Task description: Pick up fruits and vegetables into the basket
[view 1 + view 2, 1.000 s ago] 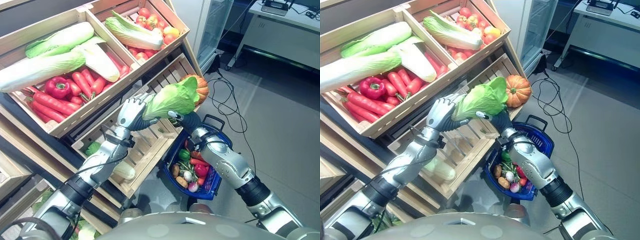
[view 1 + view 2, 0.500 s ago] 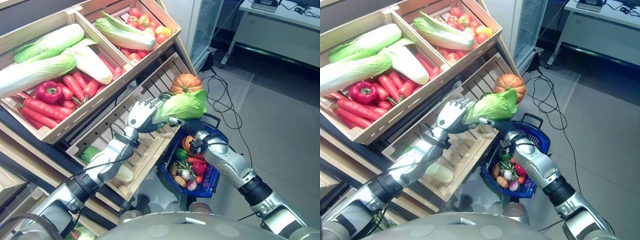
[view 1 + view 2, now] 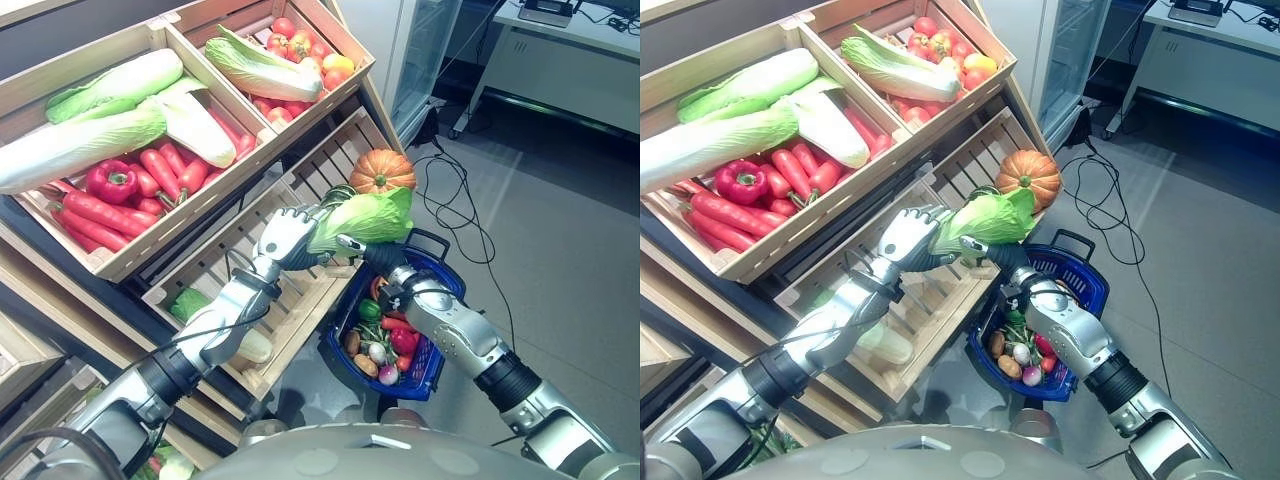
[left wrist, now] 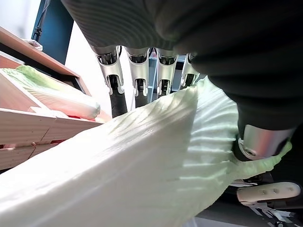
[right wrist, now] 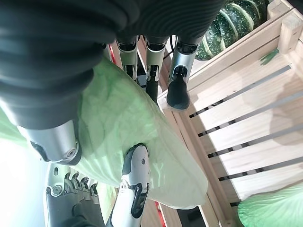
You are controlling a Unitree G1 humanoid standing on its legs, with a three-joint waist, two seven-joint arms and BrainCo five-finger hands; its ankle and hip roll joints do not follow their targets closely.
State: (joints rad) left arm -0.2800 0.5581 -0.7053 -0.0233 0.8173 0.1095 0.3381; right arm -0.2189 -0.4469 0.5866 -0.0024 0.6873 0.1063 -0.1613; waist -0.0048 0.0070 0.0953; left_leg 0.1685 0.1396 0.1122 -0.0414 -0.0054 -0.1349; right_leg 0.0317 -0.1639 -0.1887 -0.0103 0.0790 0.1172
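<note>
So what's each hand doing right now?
Left hand: closed round the cabbage.
Right hand: also closed on the cabbage, gripping it from the other side.

Your tiered wooden shelf (image 3: pixel 300 165) carries slanted crates. Take the pumpkin (image 3: pixel 382 171) on the lower slatted crate as your landmark. Up and left of it, one crate holds tomatoes (image 3: pixel 300 45) and a napa cabbage (image 3: pixel 262 68). Further left, a second crate holds more napa cabbages (image 3: pixel 110 115), carrots (image 3: pixel 165 172) and a red pepper (image 3: pixel 113 181). Below the pumpkin, a blue basket (image 3: pixel 432 345) of produce is seen over the floor (image 3: pixel 570 250).
</note>
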